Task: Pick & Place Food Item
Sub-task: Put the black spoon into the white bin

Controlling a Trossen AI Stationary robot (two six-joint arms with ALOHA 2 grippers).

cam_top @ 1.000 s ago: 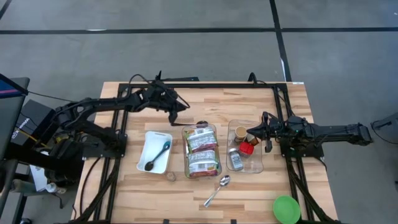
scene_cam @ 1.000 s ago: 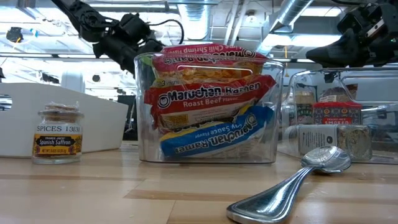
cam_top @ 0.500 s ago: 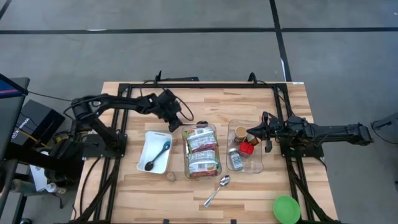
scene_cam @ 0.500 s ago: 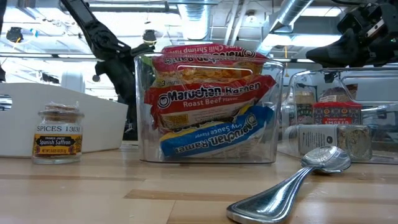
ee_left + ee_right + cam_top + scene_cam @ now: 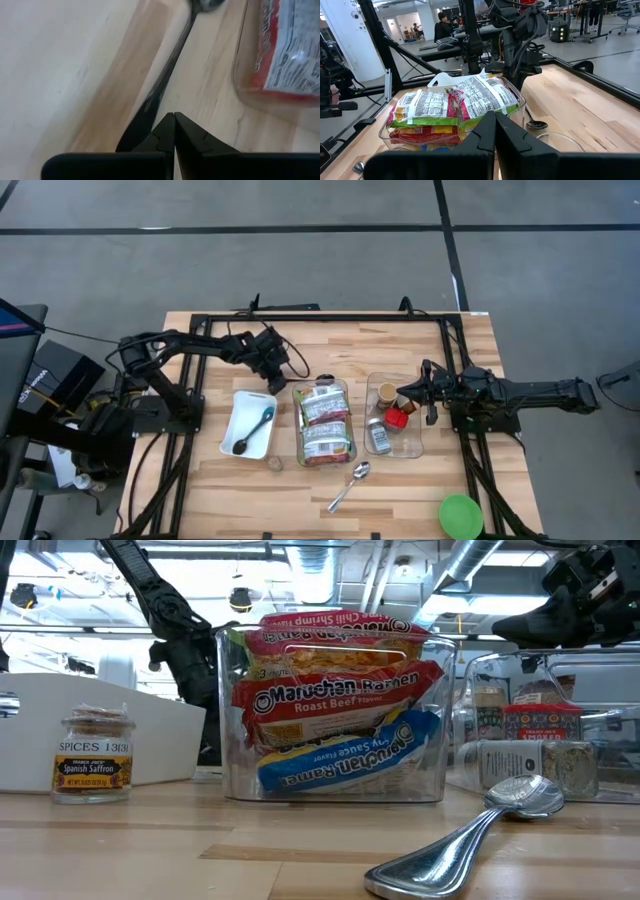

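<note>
The wooden surface [image 5: 420, 490] carries everything, and nothing on it has shifted over the last second; only the left arm has changed. A second ago that arm reached level across the far side with its pincer near the back of the noodle bin; since then it has folded and drawn back, and the left pincer [image 5: 283, 372] now hangs low, just behind the gap between the white tray [image 5: 240, 415] and the noodle bin [image 5: 322, 423] (half a second ago it was almost here already). Its fingers are clenched together on nothing, and its wrist view looks down on bare wood with a spoon's dark handle [image 5: 160, 90] and the corner of the bin.

The right arm has not moved: the right pincer [image 5: 402, 393] hovers over the jar bin [image 5: 412, 442], fingers pressed shut and empty.

The noodle bin, clear plastic, holds the ramen packets [image 5: 335, 690] stacked flat at the middle of the surface. The white tray to its left holds a dark spoon [image 5: 255, 430]. The jar bin to its right holds a red-lidded jar [image 5: 398, 418] and other small jars. A green lid [image 5: 460, 516] sits at the near right corner, a metal spoon [image 5: 350, 485] lies in front of the noodle bin, and a small saffron jar [image 5: 94, 757] stands just in front of the tray.
</note>
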